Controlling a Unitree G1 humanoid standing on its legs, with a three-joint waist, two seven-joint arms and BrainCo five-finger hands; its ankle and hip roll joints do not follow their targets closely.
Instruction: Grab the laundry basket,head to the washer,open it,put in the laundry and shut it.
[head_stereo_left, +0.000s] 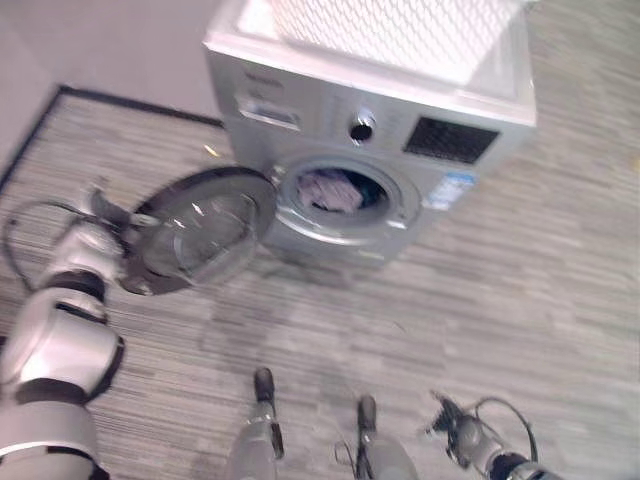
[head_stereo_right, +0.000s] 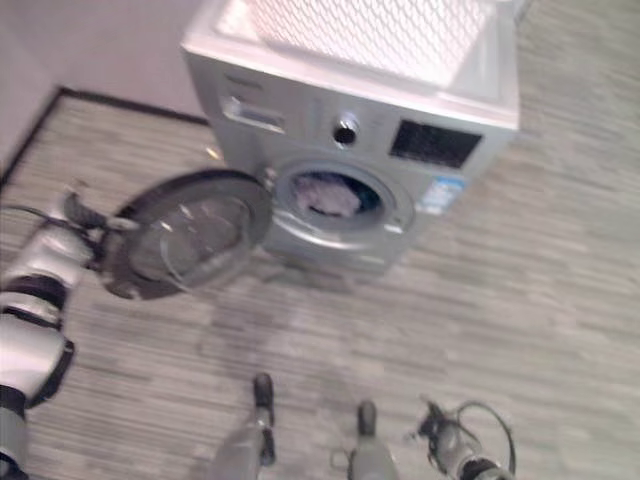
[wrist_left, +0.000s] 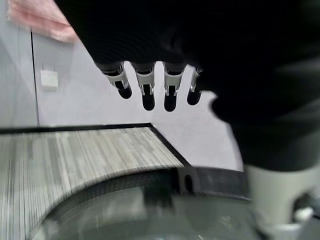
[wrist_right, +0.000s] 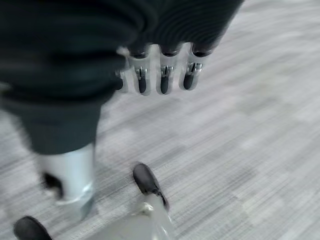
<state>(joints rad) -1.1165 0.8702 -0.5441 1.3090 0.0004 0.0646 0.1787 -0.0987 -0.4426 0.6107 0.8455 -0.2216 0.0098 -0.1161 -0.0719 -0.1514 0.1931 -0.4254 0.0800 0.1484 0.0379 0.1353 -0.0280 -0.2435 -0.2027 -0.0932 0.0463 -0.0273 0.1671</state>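
A silver front-loading washer (head_stereo_left: 330, 110) stands ahead with its round door (head_stereo_left: 205, 230) swung wide open to the left. Pinkish-purple laundry (head_stereo_left: 330, 190) lies inside the drum. A white laundry basket (head_stereo_left: 400, 30) rests on top of the machine. My left hand (head_stereo_left: 98, 228) is at the door's outer edge; the left wrist view shows its fingers (wrist_left: 145, 87) straight, just above the dark door rim (wrist_left: 200, 180), holding nothing. My right hand (head_stereo_left: 458, 432) hangs low at the lower right over the floor, its fingers (wrist_right: 165, 75) relaxed and empty.
Grey striped carpet (head_stereo_left: 500, 300) spreads in front of and to the right of the washer. A dark border strip (head_stereo_left: 130, 100) marks the carpet's far left edge by the pale wall, which carries a white socket (wrist_left: 48, 79).
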